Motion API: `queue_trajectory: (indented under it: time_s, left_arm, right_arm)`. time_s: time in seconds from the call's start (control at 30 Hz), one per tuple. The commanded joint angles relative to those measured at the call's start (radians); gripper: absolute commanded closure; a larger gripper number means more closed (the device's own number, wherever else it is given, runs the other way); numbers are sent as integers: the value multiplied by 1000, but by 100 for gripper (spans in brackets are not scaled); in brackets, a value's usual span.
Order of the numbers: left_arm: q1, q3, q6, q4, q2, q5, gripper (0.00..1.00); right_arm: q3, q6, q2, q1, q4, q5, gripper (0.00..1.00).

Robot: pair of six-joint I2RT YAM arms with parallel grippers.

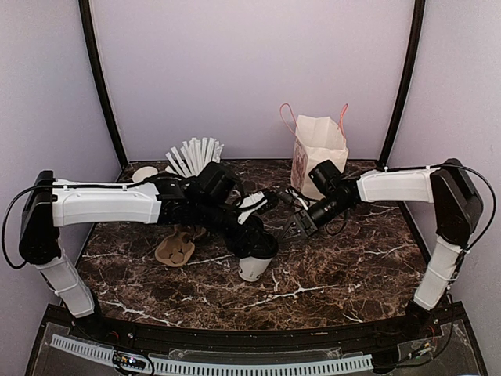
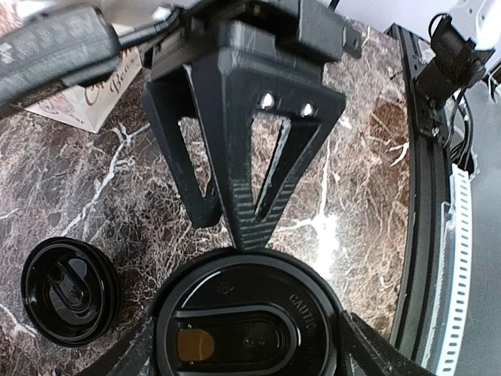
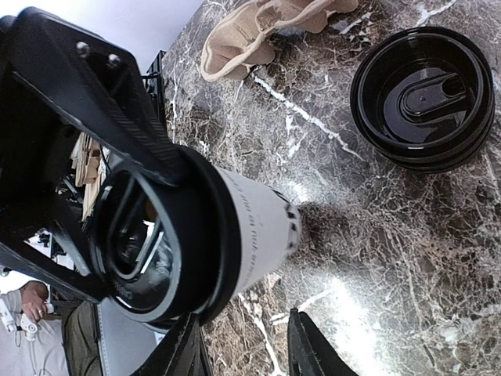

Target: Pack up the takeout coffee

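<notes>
The takeout coffee [image 1: 252,269], a small white paper cup with a black dome lid [image 2: 250,321], stands on the marble table near the middle. My left gripper [image 1: 254,244] is opening around it, one finger on each side of the lid [image 2: 250,348]. In the right wrist view the cup [image 3: 254,223] shows its dark lettering near the base. My right gripper [image 1: 299,225] is open and empty, just right of the cup [image 3: 246,352]. In the left wrist view its fingers [image 2: 258,196] point down, with one tip at the lid's rim. The paper bag [image 1: 317,153] stands open at the back right.
A spare stack of black lids [image 3: 423,98] lies on the table beside the cup, and also shows in the left wrist view [image 2: 69,291]. A brown pulp cup carrier [image 1: 176,249] lies left of the cup. A white cup of straws [image 1: 192,157] stands at the back left.
</notes>
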Motion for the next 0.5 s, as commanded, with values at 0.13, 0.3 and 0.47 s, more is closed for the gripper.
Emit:
queue_trajectory:
  time_s: [0.13, 0.3, 0.47]
  left_arm:
    - [-5, 34, -53, 37, -80, 24, 22]
    - [-5, 17, -49, 26, -63, 10, 24]
    - [-5, -8, -63, 44, -46, -22, 25]
  right_arm:
    - [32, -40, -9, 7, -30, -2, 60]
    - [34, -46, -8, 7, -30, -19, 60]
    - [32, -63, -15, 7, -41, -21, 60]
